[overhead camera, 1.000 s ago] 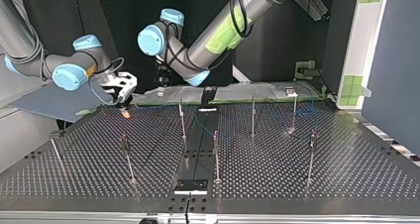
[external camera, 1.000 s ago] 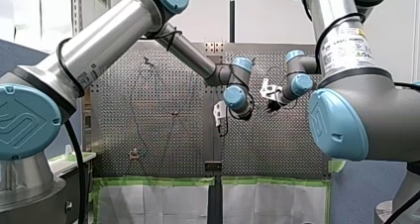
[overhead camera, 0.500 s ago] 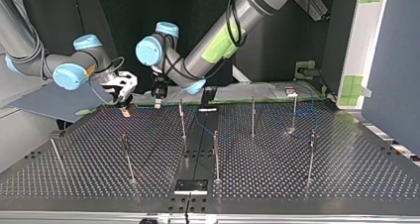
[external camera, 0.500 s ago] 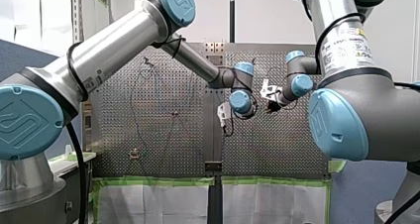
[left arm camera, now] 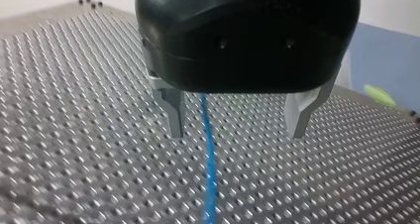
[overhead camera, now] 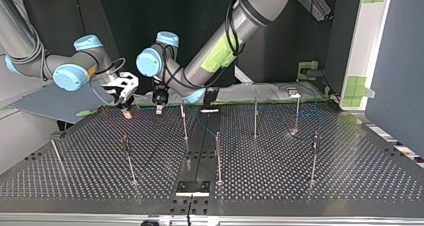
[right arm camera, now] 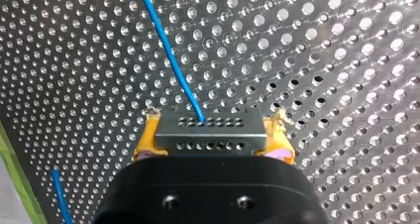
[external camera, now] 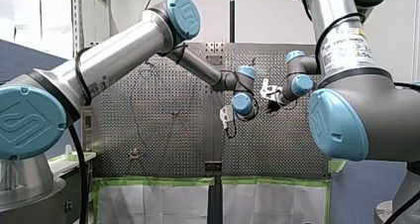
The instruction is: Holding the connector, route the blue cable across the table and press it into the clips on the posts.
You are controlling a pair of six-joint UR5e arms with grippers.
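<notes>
Yellow-pad R gripper point(right arm camera: 214, 129) clamps holed rect. connector point(right arm camera: 210, 140)

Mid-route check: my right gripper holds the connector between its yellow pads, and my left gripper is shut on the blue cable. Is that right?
Not quite. The left wrist view shows my left gripper open: the blue cable runs loose through the gap between its metal fingers. The rest holds: my right gripper holds the connector between its yellow pads.
</notes>
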